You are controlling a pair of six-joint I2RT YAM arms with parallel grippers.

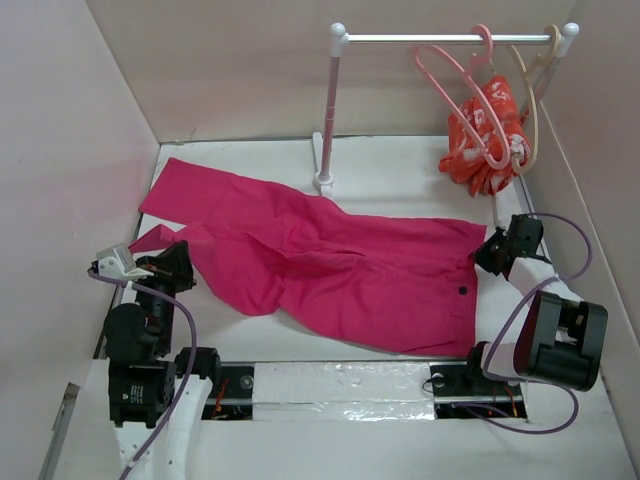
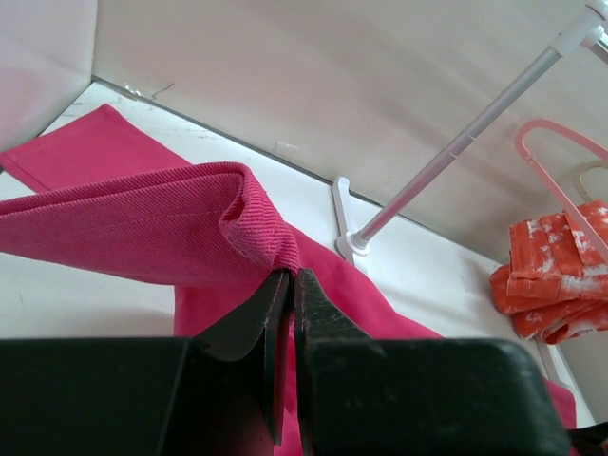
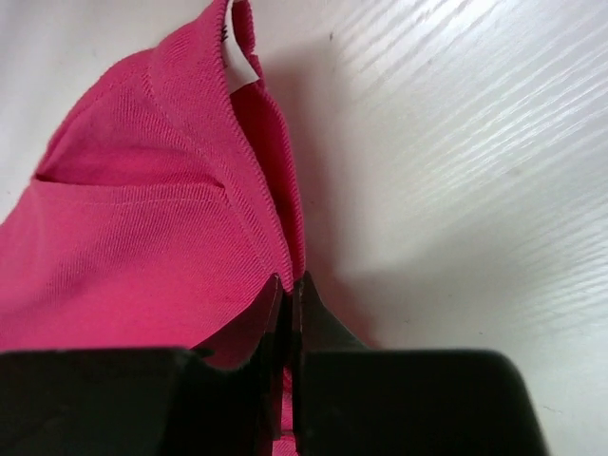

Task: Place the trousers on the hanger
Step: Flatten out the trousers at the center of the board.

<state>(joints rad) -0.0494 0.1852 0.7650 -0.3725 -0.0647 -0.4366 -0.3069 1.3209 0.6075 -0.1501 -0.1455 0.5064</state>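
Top view: the left arm (image 1: 135, 340), based at 7 o'clock, reaches to 9 o'clock, and the left gripper (image 1: 172, 260) has its jaws pressed together on the trousers (image 1: 330, 270). The right arm (image 1: 565, 345), based at 5 o'clock, folds toward 3 o'clock, and the right gripper (image 1: 495, 250) likewise pinches that cloth.

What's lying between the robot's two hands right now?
The trousers, seen in the top view: they stretch across the table from the left hand, pinching a leg end, to the right hand, pinching the waistband.
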